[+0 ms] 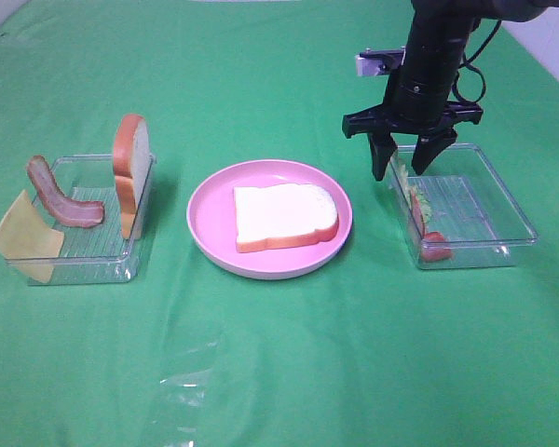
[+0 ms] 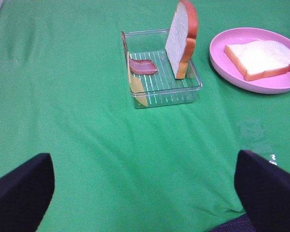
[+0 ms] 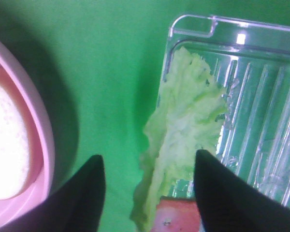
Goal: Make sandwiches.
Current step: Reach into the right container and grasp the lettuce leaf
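- The left hand (image 2: pixel 144 166) hangs over bare green counter (image 2: pixel 63 96). Its fingers are spread wide with nothing between them.
- Well ahead of that hand sits the left tray (image 1: pixel 74 265). It holds the cheese square (image 1: pixel 23 237), a bacon strip (image 1: pixel 65 203) and an upright bread slice (image 1: pixel 132 168), none of them used yet.
- Between the two hands, the pink plate (image 1: pixel 210 228) carries one flat bread slice (image 1: pixel 284 216), bare on top. I judge laying this base to be the only step done.
- The right hand (image 1: pixel 400 168) is open and empty, poised just above the lettuce leaf (image 3: pixel 188 121).
- Below that hand, the leaf leans on the plate-side wall of the right tray (image 1: pixel 503 200), with a reddish piece (image 1: pixel 434 246) beside it.
- Left to do, by my reading: lettuce, bacon, cheese, then the top slice.
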Motion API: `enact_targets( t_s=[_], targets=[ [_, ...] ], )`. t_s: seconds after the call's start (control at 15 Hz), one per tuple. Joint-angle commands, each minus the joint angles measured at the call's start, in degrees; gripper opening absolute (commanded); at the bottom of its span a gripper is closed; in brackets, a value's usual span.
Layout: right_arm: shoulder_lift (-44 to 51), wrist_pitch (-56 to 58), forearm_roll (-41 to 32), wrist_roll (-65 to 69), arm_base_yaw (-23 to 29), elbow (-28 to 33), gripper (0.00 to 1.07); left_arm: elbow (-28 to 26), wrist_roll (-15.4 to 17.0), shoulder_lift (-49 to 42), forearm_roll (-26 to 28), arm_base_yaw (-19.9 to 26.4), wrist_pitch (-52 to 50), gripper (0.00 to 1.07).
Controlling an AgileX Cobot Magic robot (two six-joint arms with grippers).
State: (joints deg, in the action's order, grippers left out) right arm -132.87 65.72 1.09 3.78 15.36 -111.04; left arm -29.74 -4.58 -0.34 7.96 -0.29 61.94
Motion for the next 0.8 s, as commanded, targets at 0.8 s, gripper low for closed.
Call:
enact_targets(
  t_s=[0.8],
  targets=[
    [-0.06,1.26,2.35,-0.29,0.06,-0.4,0.0,0.06,0.06,-0.46,0.23,0.11,-0.17,0.93]
  ],
)
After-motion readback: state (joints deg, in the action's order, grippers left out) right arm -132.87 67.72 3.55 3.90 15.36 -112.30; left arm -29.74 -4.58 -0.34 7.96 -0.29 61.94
